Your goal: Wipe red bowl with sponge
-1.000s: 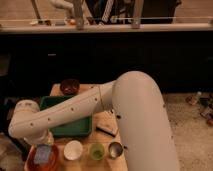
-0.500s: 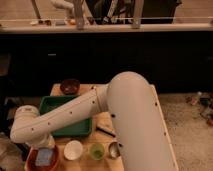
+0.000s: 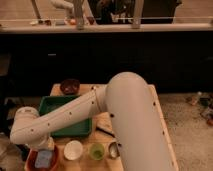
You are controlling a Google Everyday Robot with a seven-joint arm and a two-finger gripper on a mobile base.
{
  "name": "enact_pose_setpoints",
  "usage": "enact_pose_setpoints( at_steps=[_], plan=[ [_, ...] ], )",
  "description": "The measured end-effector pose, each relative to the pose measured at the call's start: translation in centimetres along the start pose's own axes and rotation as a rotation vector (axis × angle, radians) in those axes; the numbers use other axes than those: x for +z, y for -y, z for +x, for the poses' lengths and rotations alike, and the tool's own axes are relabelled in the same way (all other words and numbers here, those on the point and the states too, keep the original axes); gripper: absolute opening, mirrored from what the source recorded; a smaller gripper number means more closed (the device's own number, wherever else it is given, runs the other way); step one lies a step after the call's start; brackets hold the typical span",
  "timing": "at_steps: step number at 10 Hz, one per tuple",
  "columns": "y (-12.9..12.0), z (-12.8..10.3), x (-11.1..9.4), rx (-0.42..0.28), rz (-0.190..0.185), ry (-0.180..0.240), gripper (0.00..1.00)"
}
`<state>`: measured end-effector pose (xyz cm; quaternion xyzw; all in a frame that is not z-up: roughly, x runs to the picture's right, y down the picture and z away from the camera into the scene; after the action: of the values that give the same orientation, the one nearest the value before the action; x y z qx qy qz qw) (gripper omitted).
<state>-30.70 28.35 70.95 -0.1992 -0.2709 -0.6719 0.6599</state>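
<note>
The white arm (image 3: 75,117) reaches from its bulky elbow at the right down and leftward across the green tray (image 3: 55,105), its wrist bending straight down at the table's (image 3: 160,125) front left corner. The red bowl (image 3: 29,161) sits directly beneath the gripper (image 3: 44,151), left of the small white bowl (image 3: 73,149). The gripper is closed on the sponge (image 3: 44,160), which rests inside the bowl.

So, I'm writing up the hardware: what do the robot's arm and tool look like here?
The arm is off-white with smooth, fat, rounded links: a bulky upper segment and a slimmer forearm dotted with small dark holes. No loose cables show. The tool, at the lower left over the red bowl, is mostly hidden by the wrist.
</note>
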Motion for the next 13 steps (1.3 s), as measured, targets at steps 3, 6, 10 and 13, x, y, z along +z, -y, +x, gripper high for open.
enact_pose_setpoints(
  at_steps=[3,6,10,13],
  plan=[
    [0.0,0.0,0.0,-0.001,0.000,0.000,0.41],
    [0.1,0.3,0.0,0.001,-0.001,-0.001,0.41],
    [2.7,2.2,0.2,-0.054,0.022,-0.007,0.41],
    [4.6,0.1,0.2,-0.104,0.061,0.033,0.41]
  ],
)
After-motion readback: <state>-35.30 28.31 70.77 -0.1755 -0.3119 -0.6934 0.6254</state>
